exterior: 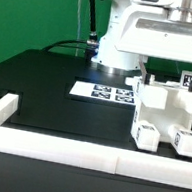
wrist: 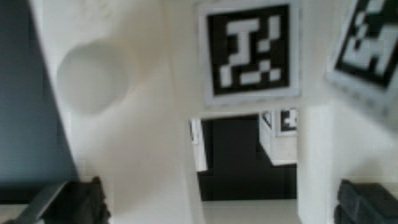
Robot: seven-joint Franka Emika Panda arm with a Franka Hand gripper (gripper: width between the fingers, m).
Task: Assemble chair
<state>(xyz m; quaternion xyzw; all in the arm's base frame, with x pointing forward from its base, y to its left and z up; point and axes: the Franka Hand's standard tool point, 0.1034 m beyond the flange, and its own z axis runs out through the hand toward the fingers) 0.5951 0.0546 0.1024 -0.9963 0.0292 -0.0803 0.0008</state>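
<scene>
A chunky white plastic chair (exterior: 164,103), partly assembled, stands on a black table (exterior: 53,97) at the exterior view's right, just behind a low white border rail (exterior: 54,150) that runs along the table's front edge and turns back at the exterior view's left. The chair is made of blocky panels and bars. Two cube-ended pieces face the camera at its base, each carrying a small black-and-white square tag (exterior: 145,137). The white robot arm (exterior: 125,33) rises behind the chair and reaches over its top. The marker board (exterior: 98,89) lies flat on the table to the exterior view's left of the chair, apart from it. A green backdrop (exterior: 38,8) fills the rear.

The wrist view shows mostly the chair, very close and slightly blurred: a broad white face with a shallow round hollow (wrist: 89,80), two large square tags, and a slot between upright white bars through which another small tag shows. The end effector (wrist: 222,205) is open, its two dark fingers (wrist: 71,203) standing wide apart at opposite edges of that picture, with the chair's white bars between them (whether either finger touches the plastic cannot be made out). The exterior view alone gives the rail and marker board.
</scene>
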